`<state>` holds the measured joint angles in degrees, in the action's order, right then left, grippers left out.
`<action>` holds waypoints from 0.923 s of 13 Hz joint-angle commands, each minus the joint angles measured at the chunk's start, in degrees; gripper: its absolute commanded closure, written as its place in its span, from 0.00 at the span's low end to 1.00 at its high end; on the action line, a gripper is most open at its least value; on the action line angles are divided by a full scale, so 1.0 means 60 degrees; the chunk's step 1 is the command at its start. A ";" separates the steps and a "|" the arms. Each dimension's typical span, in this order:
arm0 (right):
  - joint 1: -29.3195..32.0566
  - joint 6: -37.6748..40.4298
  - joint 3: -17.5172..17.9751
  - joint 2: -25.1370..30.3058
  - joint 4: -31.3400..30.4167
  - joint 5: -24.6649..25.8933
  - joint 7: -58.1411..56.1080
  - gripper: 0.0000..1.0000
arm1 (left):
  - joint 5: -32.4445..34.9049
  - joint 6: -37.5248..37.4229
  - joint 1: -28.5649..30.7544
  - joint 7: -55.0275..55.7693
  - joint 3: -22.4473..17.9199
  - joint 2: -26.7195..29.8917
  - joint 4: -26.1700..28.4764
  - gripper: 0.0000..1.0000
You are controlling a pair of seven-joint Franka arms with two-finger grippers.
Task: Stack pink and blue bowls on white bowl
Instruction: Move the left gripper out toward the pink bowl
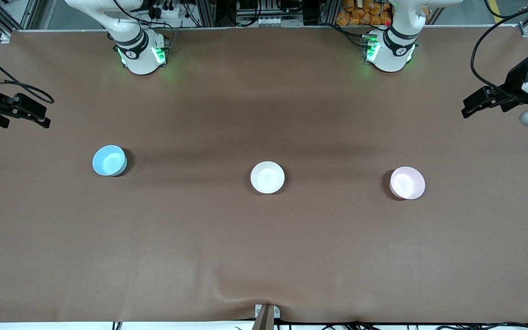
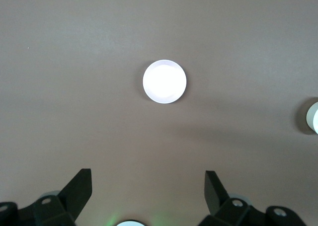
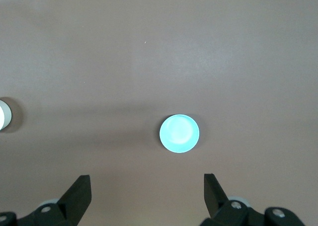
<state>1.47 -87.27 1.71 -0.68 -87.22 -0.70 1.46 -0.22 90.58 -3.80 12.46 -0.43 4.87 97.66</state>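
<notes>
On the move high up, the left gripper (image 2: 148, 191) hangs wide open with the pink bowl (image 1: 407, 183) below it. The right gripper (image 3: 147, 193) hangs wide open above the blue bowl (image 1: 109, 160). The white bowl (image 1: 267, 177) sits between them, likely so each arm can reach it.

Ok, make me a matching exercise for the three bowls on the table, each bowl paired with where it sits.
Things:
1. blue bowl
2. white bowl
3. pink bowl

Places:
A. between the two other bowls
B. toward the left arm's end of the table
C. toward the right arm's end of the table

Pairs: 1-C, 2-A, 3-B
</notes>
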 commanded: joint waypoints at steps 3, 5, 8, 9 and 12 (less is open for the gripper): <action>-0.0083 0.0057 -0.0021 -0.0048 0.0094 0.0073 0.0005 0.00 | 0.0183 0.1525 0.0047 -0.0188 0.0043 0.0389 0.1430 0.00; -0.0083 0.0043 -0.0021 -0.0048 0.0094 0.0073 0.0005 0.00 | 0.0183 0.2375 0.0047 -0.0188 0.0043 0.0287 0.2103 0.00; -0.0069 0.0028 -0.0021 -0.0049 0.0094 0.0073 0.0005 0.00 | 0.0183 0.3139 0.0178 -0.0188 0.0028 -0.0297 0.2385 0.00; -0.0083 0.0028 -0.0021 -0.0063 0.0094 0.0073 0.0020 0.00 | 0.0183 0.3300 0.0281 -0.0188 0.0028 -0.0517 0.2385 0.00; -0.0083 -0.0001 -0.0021 -0.0063 0.0094 0.0073 0.0020 0.00 | 0.0183 0.3959 0.0355 -0.0188 0.0013 -0.1220 0.2429 0.00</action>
<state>1.46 -87.30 1.75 -0.71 -87.24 -0.70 1.46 -0.21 111.89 -2.17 12.36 -0.61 -0.31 112.25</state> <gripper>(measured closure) 0.000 0.000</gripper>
